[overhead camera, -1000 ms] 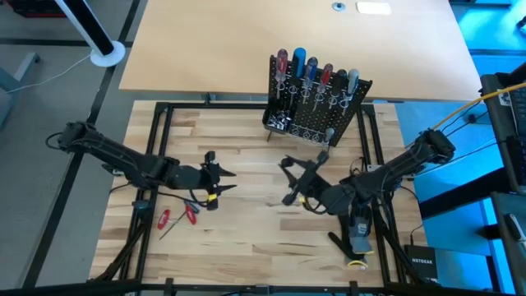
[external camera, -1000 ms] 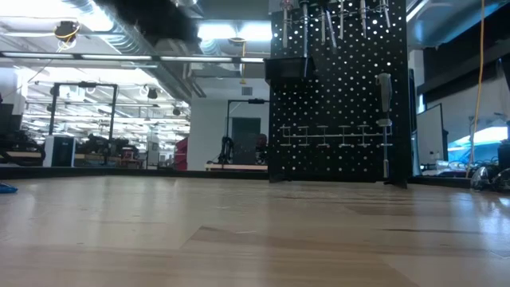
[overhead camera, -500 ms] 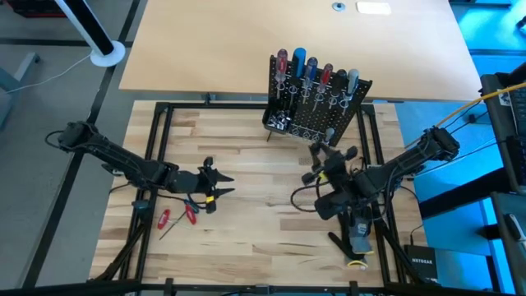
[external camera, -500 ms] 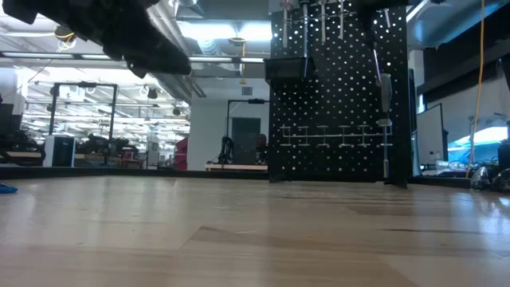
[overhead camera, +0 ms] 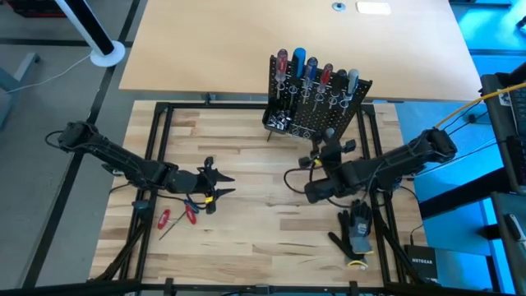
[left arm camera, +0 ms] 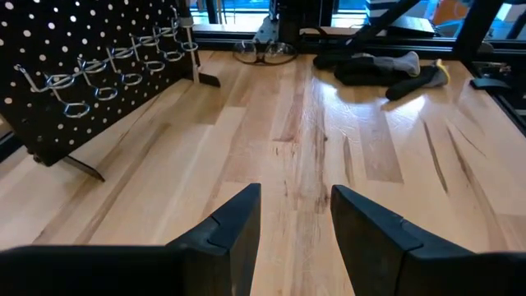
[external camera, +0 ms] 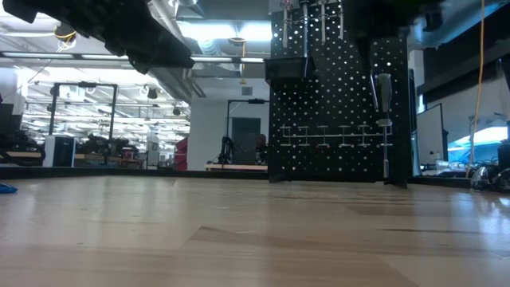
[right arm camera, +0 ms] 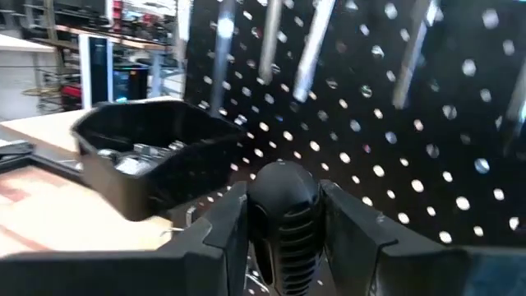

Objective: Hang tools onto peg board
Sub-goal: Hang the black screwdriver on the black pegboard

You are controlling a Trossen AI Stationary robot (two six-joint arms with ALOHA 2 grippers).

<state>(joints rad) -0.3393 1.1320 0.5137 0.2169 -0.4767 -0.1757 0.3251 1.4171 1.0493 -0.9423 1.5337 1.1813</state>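
The right gripper clamps a ribbed black tool handle with a rounded end, close before the peg board, a black perforated metal panel with silver wire rings near the table's far edge. The left gripper hovers over pale wood planks near the left edge, fingers apart and empty, beside two red-handled screwdrivers

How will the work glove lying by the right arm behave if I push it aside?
The work glove looks soft and lies flat, so it would probably crumple or drag instead of sliding cleanly. Its limp glove tips suggest it is floppy and light, and unlikely to roll.
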